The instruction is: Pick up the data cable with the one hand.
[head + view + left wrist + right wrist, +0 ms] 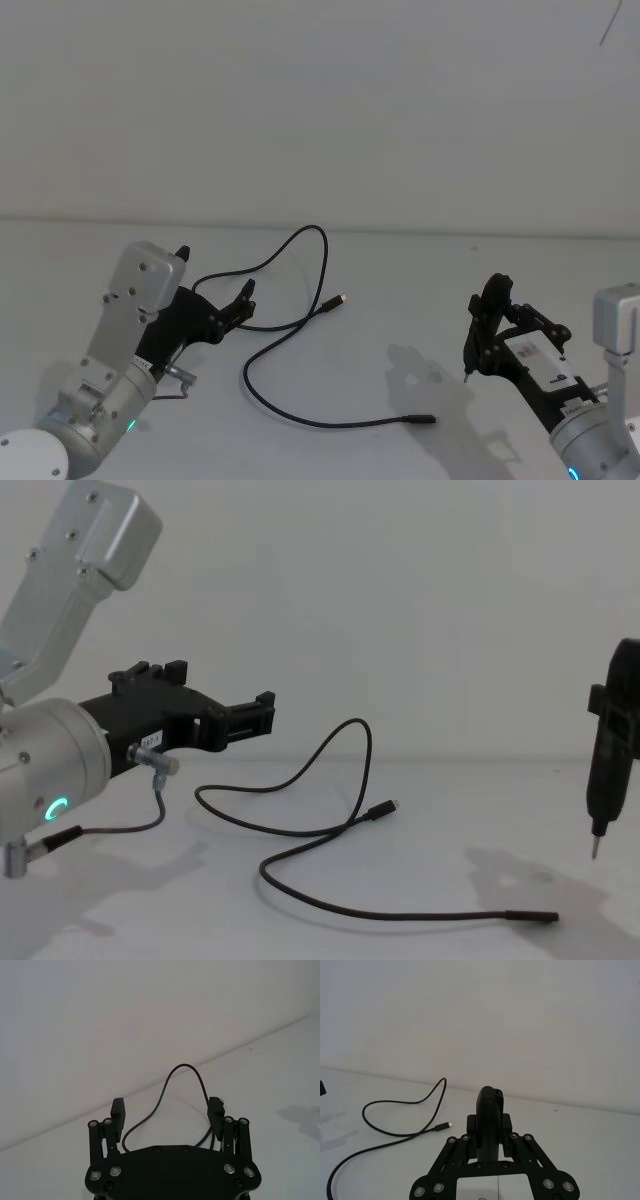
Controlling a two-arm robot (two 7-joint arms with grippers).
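Two fingers (118,1110) of left gripper (214,272) spread wide, empty, hovering over data cable (246,372) lying mid-frame on surface (430,290). Drop straight, straddle near loop, close gently; thin cord may slip. Right gripper (469,368) lower right, pinched closed, idle.

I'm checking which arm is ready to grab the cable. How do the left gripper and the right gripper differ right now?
The left gripper is open wide; the right gripper is shut on a dark pointed tool. The left gripper hovers over the data cable; the right gripper hangs apart from it, on the right. Both are black, on silver wrists.
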